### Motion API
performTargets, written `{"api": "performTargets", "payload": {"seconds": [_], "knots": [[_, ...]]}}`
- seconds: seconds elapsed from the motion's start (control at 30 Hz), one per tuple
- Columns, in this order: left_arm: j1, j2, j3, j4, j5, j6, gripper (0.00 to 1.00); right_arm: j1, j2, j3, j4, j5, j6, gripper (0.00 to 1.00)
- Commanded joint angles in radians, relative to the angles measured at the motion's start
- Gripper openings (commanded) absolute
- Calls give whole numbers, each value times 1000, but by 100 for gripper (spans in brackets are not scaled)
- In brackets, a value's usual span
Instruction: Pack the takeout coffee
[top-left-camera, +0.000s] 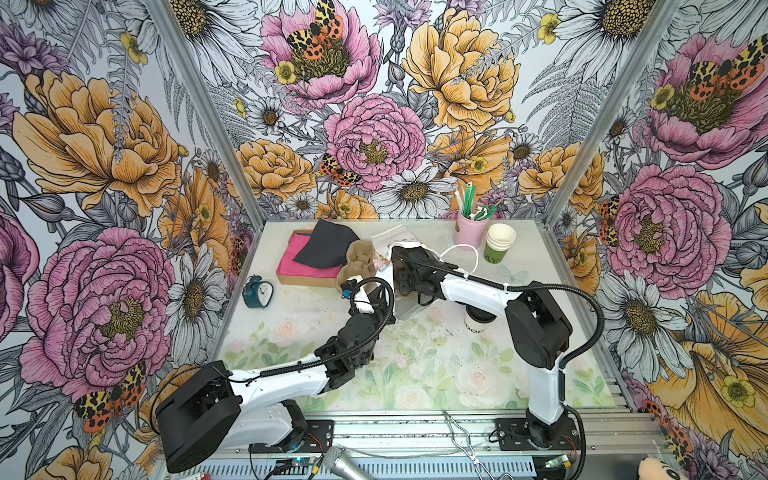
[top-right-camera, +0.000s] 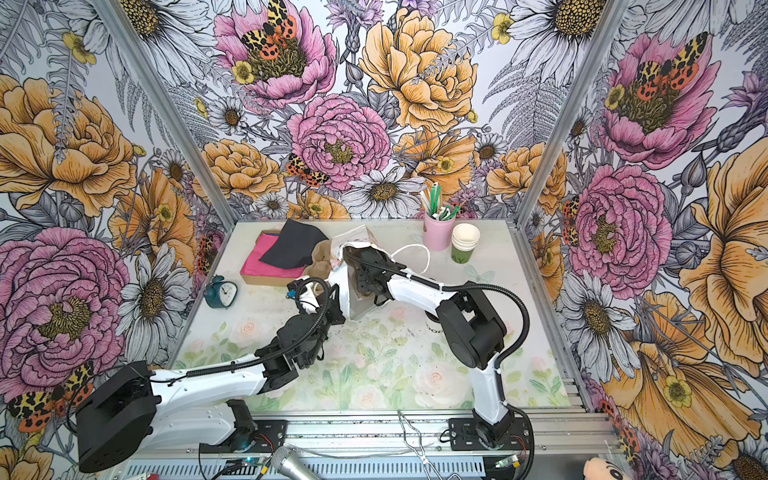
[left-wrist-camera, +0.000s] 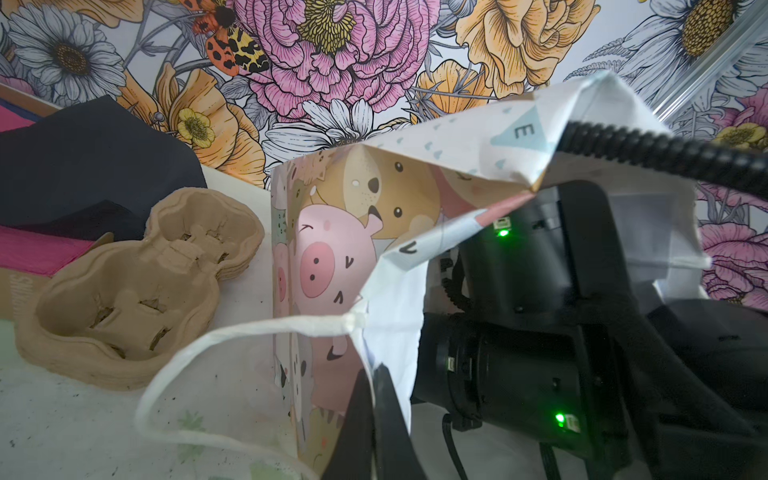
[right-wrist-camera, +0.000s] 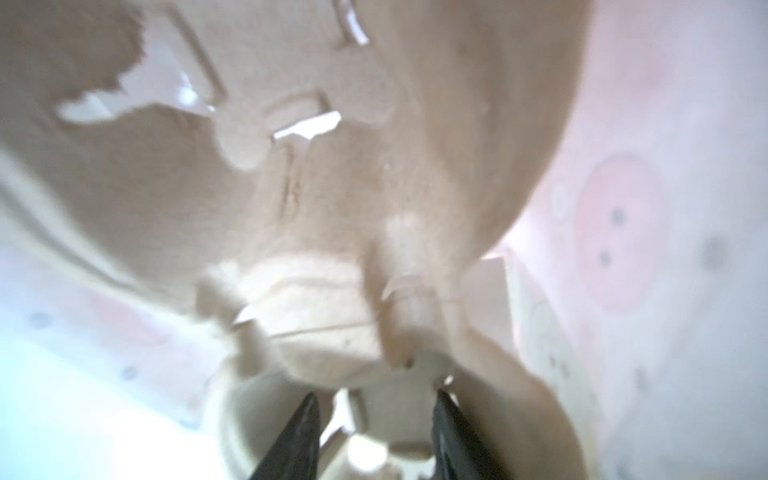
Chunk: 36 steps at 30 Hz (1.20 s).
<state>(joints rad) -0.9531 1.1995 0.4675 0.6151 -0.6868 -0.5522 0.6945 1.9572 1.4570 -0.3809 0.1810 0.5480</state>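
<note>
Two tools share one job here. The left tool (left-wrist-camera: 372, 399) is pressed together on the near rim of the paper bag (left-wrist-camera: 332, 249). I judge that it holds the mouth open and steadies the bag so the other arm can work inside.

The right tool (right-wrist-camera: 376, 395) is deep in that bag, at the centre of both top views. Its jaws are spread apart over a brown pulp carrier (right-wrist-camera: 332, 166) that lies against the bag's printed inner wall. Whether the fingertips touch the pulp is too blurred to tell. The carrier seems to go in first, as a seat for the cup. A stack of further carriers (top-left-camera: 359, 259) lies on the bench (top-left-camera: 415, 374) just to the upper left of the bag.

The takeout coffee (top-left-camera: 478, 326) is not yet packed. It stands upright on the bench, right of centre in a top view, outside the bag and half hidden beneath the right forearm. It is below and to the right of the right tool, and well apart from the left one.
</note>
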Motion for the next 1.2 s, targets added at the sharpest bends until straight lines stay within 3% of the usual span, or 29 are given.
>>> {"api": "performTargets", "payload": {"seconds": [0.0, 0.1, 0.33, 0.63, 0.97, 1.17], "knots": [[2, -12, 10, -66, 11, 14, 0, 13, -97, -12, 14, 3, -16, 51], [5, -26, 11, -76, 6, 21, 0, 23, -135, -26, 14, -3, -23, 52], [11, -47, 16, -89, 10, 13, 0, 34, -166, -39, -42, -13, 2, 69], [14, -35, 30, -88, 35, -4, 0, 49, -158, -42, -73, -30, -4, 63], [12, -43, 34, -89, 31, -4, 0, 94, -219, -61, -73, 59, -20, 53], [12, -50, 41, -90, 23, 3, 0, 122, -274, -83, -72, 66, -52, 61]]}}
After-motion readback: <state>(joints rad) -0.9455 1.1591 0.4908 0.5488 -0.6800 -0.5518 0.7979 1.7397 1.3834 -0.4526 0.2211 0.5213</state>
